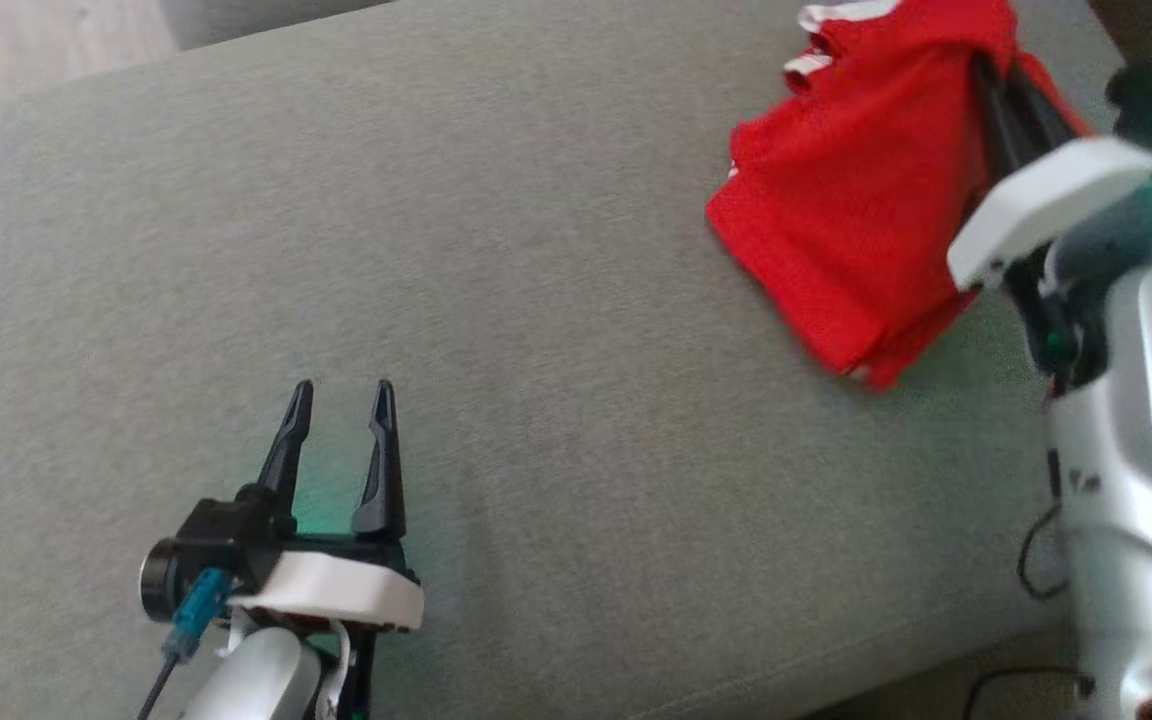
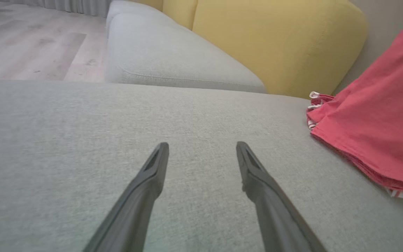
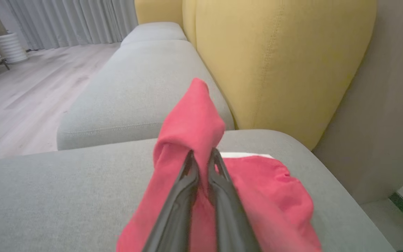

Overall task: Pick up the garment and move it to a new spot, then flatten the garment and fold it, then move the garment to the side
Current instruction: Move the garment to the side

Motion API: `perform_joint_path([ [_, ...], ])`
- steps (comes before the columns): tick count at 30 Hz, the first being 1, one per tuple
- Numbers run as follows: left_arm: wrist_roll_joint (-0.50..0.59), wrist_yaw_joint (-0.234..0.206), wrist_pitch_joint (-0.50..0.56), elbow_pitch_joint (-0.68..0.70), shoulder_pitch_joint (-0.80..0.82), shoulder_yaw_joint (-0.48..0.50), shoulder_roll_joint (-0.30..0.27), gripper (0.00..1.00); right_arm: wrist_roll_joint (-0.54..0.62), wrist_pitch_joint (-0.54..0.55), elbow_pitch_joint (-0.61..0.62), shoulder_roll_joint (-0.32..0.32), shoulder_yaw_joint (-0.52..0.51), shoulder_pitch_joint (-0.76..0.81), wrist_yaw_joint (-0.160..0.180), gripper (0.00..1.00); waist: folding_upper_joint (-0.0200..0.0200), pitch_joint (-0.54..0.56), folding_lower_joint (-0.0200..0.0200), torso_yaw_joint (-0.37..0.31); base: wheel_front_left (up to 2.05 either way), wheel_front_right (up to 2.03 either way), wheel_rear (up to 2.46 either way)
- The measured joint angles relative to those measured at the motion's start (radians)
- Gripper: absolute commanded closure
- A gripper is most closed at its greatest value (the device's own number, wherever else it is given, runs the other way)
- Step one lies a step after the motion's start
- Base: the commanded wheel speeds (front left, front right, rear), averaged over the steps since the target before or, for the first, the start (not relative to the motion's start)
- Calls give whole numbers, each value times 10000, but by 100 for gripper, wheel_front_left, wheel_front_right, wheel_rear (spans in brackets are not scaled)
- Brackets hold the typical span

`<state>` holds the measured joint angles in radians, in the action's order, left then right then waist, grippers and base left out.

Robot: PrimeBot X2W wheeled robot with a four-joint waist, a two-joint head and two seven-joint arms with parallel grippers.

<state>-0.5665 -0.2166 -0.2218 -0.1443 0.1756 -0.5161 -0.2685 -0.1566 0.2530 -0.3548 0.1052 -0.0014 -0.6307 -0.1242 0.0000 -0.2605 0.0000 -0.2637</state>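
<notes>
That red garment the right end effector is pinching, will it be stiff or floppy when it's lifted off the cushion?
Probably floppy: the red garment drapes in a peak over the right end effector while the rest sags onto the grey cushion. Likely light, since one narrow pinch holds it up. Its folded layers may slide apart.

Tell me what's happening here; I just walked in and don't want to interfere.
The robot's right gripper is shut on a red garment, holding part of it up off the grey sofa cushion while the rest drapes down. Its left gripper is open over bare cushion, apart from the garment.
</notes>
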Motion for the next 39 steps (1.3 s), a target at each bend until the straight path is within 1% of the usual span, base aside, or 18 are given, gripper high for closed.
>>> perform_joint_path([
  [4, 0, 10, -17, -54, -21, -10, 67, 0, 48, 268, -692, 29, -313, -839, 0, 100, 0, 71, 0, 423, 0, 0, 0],
  [6, 0, 15, -86, -73, -21, -25, 115, 0, 274, 418, -1034, 169, -525, -1147, 0, 100, 0, 87, 0, 607, 0, 0, 0],
  [9, 0, 56, -88, -134, -21, -58, 209, 0, 545, 464, -1409, 654, -872, -1341, 0, 100, 0, 85, 0, 866, 0, 0, 0],
  [15, 0, 107, -100, -226, -18, -136, 265, 0, 978, 462, -1916, 1597, -1944, -1386, 0, 100, 0, 3, 0, 1208, 0, 0, 0],
  [18, 2, 111, -100, -238, -17, -148, 265, 0, 1197, 326, -2105, 1764, -2328, -1415, 0, 100, 0, -53, 0, 1287, 0, 0, 0],
  [19, 2, 109, -100, -247, -14, -150, 263, 0, 1315, 238, -2247, 1845, -2510, -1455, 0, 93, 0, -89, 0, 1320, 0, 0, 0],
  [20, 4, 109, -100, -255, -11, -150, 261, 0, 1434, 192, -2433, 1906, -2673, -1522, 0, 53, 0, -128, 0, 1343, 0, 0, 0],
  [21, 8, 109, -98, -257, -9, -151, 251, 0, 1569, 109, -2614, 1942, -2811, -1609, 0, 0, 0, -170, 0, 1363, 0, 0, 0],
  [25, 17, 98, -98, -245, 10, -150, 230, 0, 1988, -255, -3081, 1916, -3319, -1842, 0, 0, 0, -287, 0, 1413, 0, 0, 0],
  [30, 17, 50, -94, -205, 16, -148, 215, 0, 2213, -884, -3402, 1802, -3561, -1842, 0, 0, 0, -268, 0, 1389, 0, 0, 0],
  [35, 15, -23, -86, -144, 25, -125, 219, 0, 2211, -1893, -3208, 1551, -3538, -1709, 0, 0, 0, -36, 0, 1437, 0, 0, 0],
  [39, -2, -36, -104, -136, 23, 0, 219, 0, 2176, -2508, -2686, 1214, -3196, -1185, 0, 0, 0, 273, 0, 1520, 0, 0, 0],
])
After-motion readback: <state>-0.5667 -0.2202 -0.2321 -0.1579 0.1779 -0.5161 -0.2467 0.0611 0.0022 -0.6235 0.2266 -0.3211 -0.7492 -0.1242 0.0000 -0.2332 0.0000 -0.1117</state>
